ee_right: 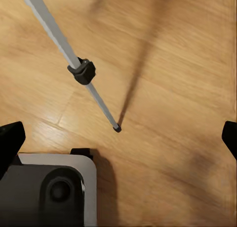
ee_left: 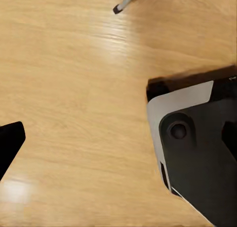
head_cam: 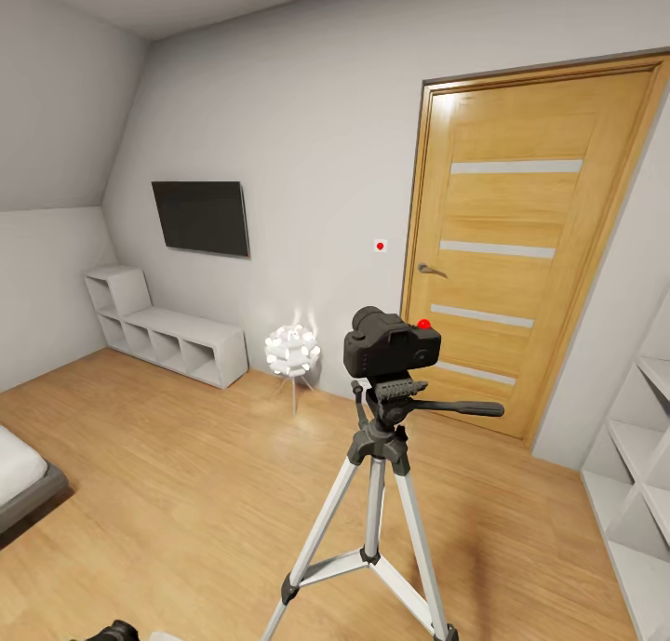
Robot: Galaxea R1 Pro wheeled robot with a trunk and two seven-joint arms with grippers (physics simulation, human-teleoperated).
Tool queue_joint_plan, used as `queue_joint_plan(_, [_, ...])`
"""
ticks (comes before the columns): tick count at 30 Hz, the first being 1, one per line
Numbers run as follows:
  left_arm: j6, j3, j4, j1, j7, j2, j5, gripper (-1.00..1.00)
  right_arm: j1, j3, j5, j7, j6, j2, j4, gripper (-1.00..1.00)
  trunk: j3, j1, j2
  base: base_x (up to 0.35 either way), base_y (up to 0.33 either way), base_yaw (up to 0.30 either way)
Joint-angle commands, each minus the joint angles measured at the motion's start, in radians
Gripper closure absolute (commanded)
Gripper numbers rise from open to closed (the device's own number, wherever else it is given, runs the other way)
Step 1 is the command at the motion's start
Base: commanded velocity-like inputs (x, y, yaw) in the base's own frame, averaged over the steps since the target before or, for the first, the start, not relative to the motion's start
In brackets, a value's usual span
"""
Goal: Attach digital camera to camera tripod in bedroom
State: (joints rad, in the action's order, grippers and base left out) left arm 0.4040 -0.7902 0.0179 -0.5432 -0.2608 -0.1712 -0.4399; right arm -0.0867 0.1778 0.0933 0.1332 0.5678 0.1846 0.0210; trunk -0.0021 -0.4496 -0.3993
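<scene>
The black digital camera (head_cam: pixel 392 340), red dot on top, sits on the black pan head of the camera tripod (head_cam: pixel 376 492), which stands on the wood floor before the oak door (head_cam: pixel 521 241); its long handle points right. A silver tripod leg with a black clamp (ee_right: pixel 84 71) crosses the right wrist view, its foot on the floor. Another tripod foot (ee_left: pixel 118 8) shows in the left wrist view. My left gripper (ee_left: pixel 118 138) and right gripper (ee_right: pixel 118 138) both hang open over the floor, down by my base, with nothing between the fingers.
White cube shelving (head_cam: pixel 172 334) runs along the far wall under a black TV (head_cam: pixel 202 217). A glowing floor lamp (head_cam: pixel 292 351) stands beside it. More white shelves (head_cam: pixel 642 474) at right, a bed corner (head_cam: pixel 23 478) at left. My base (ee_right: pixel 49 187) lies close to the tripod leg.
</scene>
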Motion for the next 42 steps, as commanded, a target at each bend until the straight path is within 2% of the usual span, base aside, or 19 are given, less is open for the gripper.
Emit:
queue_joint_plan(1, [0.007, -0.006, 0.001, 0.098, 0.000, -0.003, -0.011, -1.00, 0.000, 0.008, 0.010, -0.079, -0.006, 0.002, 0.039, -1.00, 0.000, 0.000, -0.001, 0.000, 0.000, 0.000])
queue_joint_plan(3, [0.008, -0.005, 0.001, 0.117, 0.000, -0.003, -0.012, -1.00, 0.000, 0.008, 0.010, -0.089, -0.020, 0.002, 0.043, -1.00, 0.000, 0.000, -0.001, 0.000, 0.000, 0.000])
queue_joint_plan(6, [0.008, -0.003, 0.001, 0.155, 0.001, -0.004, -0.022, -1.00, 0.000, 0.008, 0.010, -0.100, -0.082, 0.002, 0.048, -1.00, 0.000, 0.000, -0.001, 0.000, 0.000, 0.000])
queue_joint_plan(9, [0.009, -0.001, 0.001, 0.189, 0.001, -0.007, -0.053, -1.00, -0.001, 0.008, 0.010, -0.104, -0.169, 0.002, 0.050, -1.00, 0.000, 0.000, -0.001, 0.000, 0.000, 0.000])
queue_joint_plan(10, [0.010, 0.000, 0.000, 0.248, 0.001, -0.018, -0.172, -1.00, 0.000, 0.008, 0.011, -0.106, -0.338, -0.001, 0.052, -1.00, 0.000, 0.000, -0.001, 0.000, 0.000, 0.000])
queue_joint_plan(13, [0.010, 0.000, 0.000, 0.274, 0.002, -0.018, -0.193, -1.00, 0.003, 0.008, 0.011, -0.107, -0.392, -0.005, 0.052, -1.00, 0.000, 0.000, -0.001, 0.000, 0.000, 0.000])
queue_joint_plan(24, [0.010, 0.000, 0.000, 0.345, 0.002, -0.007, -0.199, -1.00, 0.023, 0.008, 0.011, -0.108, -0.422, -0.012, 0.053, -1.00, 0.000, 0.000, -0.001, 0.000, 0.000, 0.000])
queue_joint_plan(30, [0.010, 0.000, 0.000, 0.374, 0.003, 0.005, -0.200, -1.00, 0.057, 0.008, 0.011, -0.122, -0.425, -0.013, 0.054, -1.00, 0.000, 0.000, -0.001, 0.000, 0.000, 0.000])
queue_joint_plan(42, [0.009, 0.002, 0.003, 0.388, 0.001, 0.033, -0.200, -1.00, 0.068, 0.016, 0.009, -0.126, -0.404, -0.014, 0.050, -1.00, 0.000, 0.000, -0.001, 0.000, 0.000, 0.000])
